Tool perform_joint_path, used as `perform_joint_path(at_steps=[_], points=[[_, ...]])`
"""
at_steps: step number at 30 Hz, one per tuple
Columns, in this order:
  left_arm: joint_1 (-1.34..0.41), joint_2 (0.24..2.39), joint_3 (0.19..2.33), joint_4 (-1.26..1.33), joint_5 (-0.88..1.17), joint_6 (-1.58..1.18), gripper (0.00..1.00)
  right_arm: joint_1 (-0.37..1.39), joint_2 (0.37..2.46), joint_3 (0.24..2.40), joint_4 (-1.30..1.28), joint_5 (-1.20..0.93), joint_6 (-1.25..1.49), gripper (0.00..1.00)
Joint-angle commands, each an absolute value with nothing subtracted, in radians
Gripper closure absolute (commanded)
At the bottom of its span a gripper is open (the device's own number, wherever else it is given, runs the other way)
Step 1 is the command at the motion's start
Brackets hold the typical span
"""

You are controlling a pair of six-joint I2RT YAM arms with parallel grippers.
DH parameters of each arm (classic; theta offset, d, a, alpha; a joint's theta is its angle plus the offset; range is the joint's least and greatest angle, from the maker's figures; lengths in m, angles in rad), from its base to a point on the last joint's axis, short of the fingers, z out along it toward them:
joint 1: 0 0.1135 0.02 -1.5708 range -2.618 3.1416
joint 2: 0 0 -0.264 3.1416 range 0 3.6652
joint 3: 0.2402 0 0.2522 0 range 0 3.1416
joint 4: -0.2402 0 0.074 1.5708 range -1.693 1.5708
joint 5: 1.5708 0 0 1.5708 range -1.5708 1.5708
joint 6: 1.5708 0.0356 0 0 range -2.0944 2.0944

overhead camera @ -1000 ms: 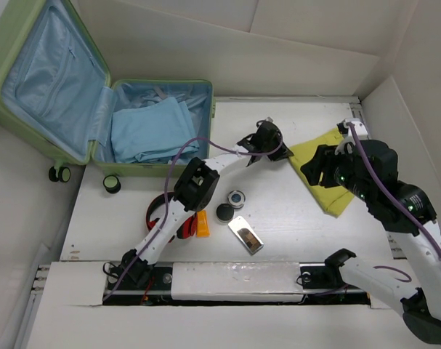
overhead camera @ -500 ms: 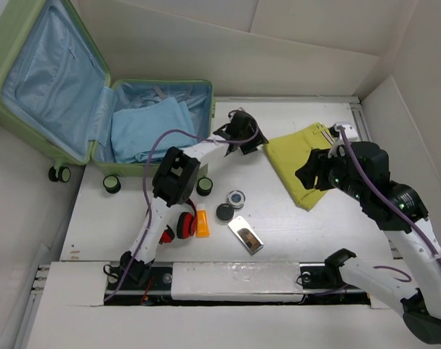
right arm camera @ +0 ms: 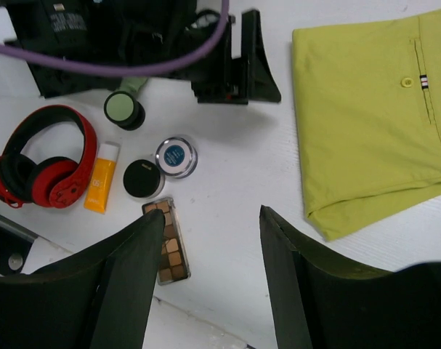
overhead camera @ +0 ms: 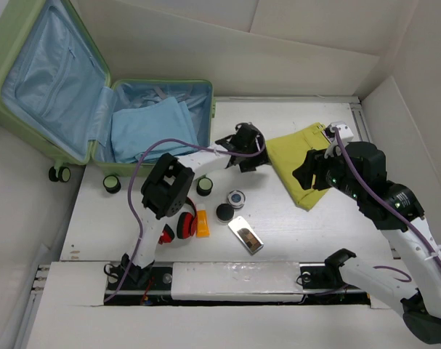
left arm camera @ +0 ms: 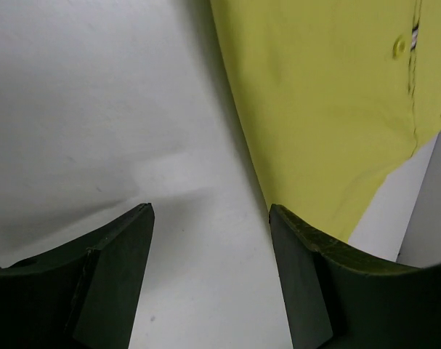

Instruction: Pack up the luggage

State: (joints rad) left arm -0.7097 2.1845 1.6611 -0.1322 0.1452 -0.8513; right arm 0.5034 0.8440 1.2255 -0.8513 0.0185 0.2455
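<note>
Far off on the left, the luggage (overhead camera: pixel 133 169) lies open with a blue cloth (overhead camera: pixel 151 127) inside. The left hand (overhead camera: pixel 243 147) is released low over the counter (overhead camera: pixel 278 218), just beside the yellow cloth (overhead camera: pixel 300 156), grasping nothing. The right hand (overhead camera: pixel 311 171) hangs over that cloth, released too

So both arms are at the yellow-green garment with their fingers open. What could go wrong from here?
1. The left fingers and right fingers crowd the same garment, so the arms may bump each other.
2. Gripped by one edge only, the folded garment may fall open on the way to the luggage.
3. Dragged low across the table, it could catch the blue-lidded jar or black jar nearby.
</note>
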Motion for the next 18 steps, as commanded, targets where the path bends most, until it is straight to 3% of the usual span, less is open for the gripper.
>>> perform_joint_path(at_steps=[1,13,18], points=[[-0.756,2.161,1.632,-0.163,0.141,-0.877,0.39,0.505,0.834,1.226,-0.793,0.014,0.219,0.39],[-0.818,2.301,1.66,-0.046,0.034,-1.176,0.41,0.505,0.784,1.215,-0.824,0.025,0.219,0.39],[-0.827,2.397,1.793,-0.096,0.011,-1.249,0.45,0.505,0.775,1.226,-0.842,0.034,0.219,0.39]])
